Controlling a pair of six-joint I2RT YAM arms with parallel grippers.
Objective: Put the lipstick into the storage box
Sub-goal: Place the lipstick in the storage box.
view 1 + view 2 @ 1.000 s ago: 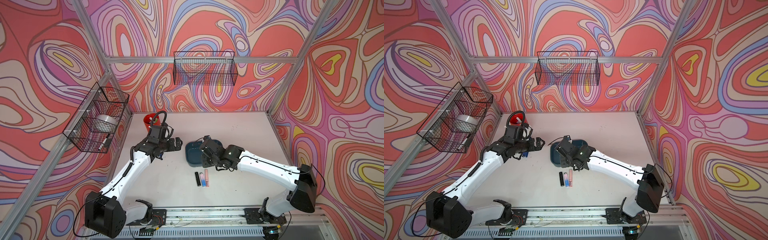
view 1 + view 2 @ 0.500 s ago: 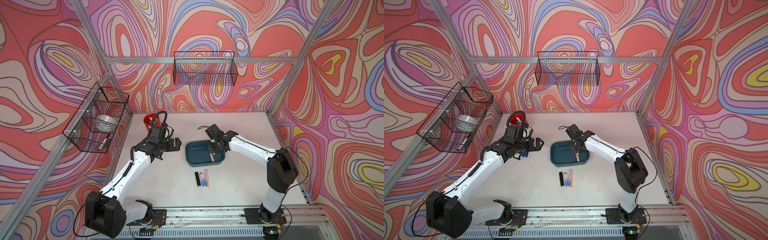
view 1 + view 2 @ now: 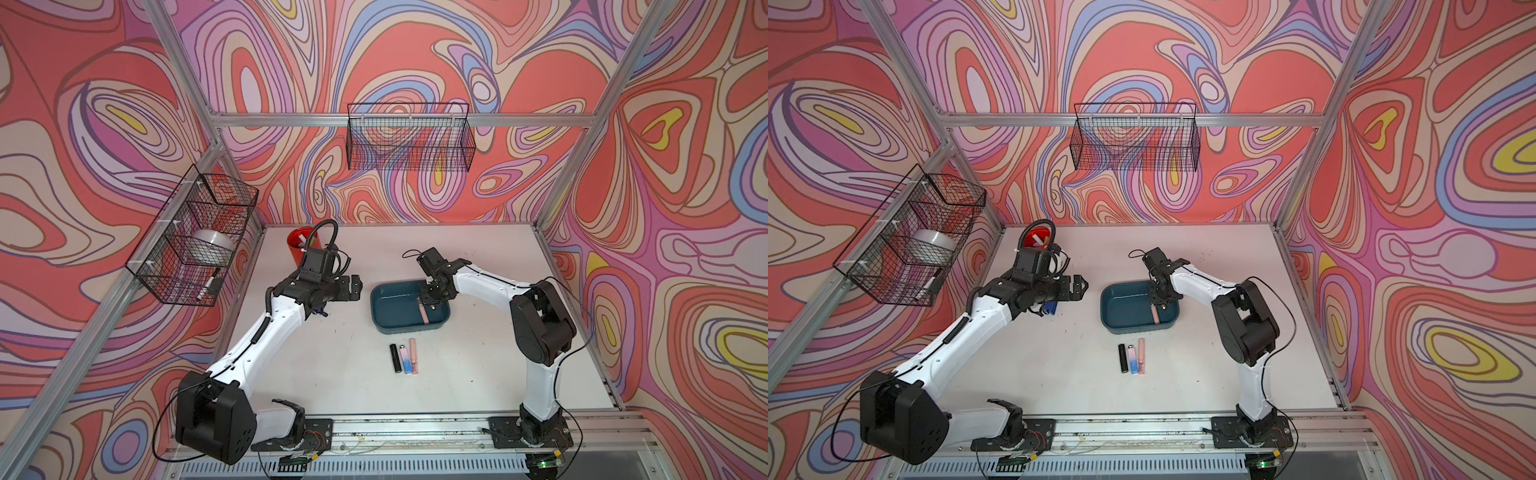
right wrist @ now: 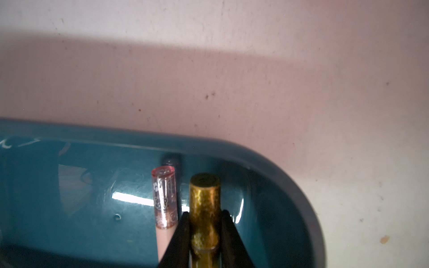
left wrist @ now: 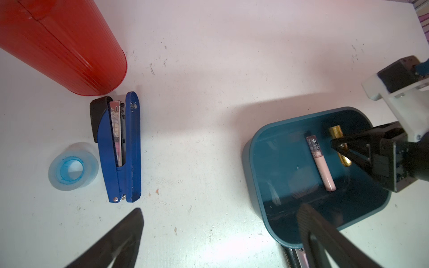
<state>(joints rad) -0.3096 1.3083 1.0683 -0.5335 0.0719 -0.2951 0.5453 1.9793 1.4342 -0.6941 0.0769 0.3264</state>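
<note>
The placing step was in hand. The right gripper (image 4: 204, 217) was clamped on the glittery gold cylindrical lipstick tube (image 4: 204, 195), pinching its sides. It held the tube low inside the shallow dark teal plastic storage box (image 4: 267, 154), just beside a slim pale pink lip-gloss tube (image 5: 320, 162) that lay on the box floor. Whether the gold tube touched the floor I could not tell.

By my judgement, the next move called for the jaws to part and the gripper to lift straight up — without dragging the gold tube or knocking the pink one.

The right arm reached over the box's rim, wrist bent steeply down. The left gripper (image 3: 354, 286) hovered beside the box, jaws wide apart and empty. On the white table (image 3: 478, 374) near the box lay three small tubes (image 3: 404, 358) side by side — probably waiting their turn.
</note>
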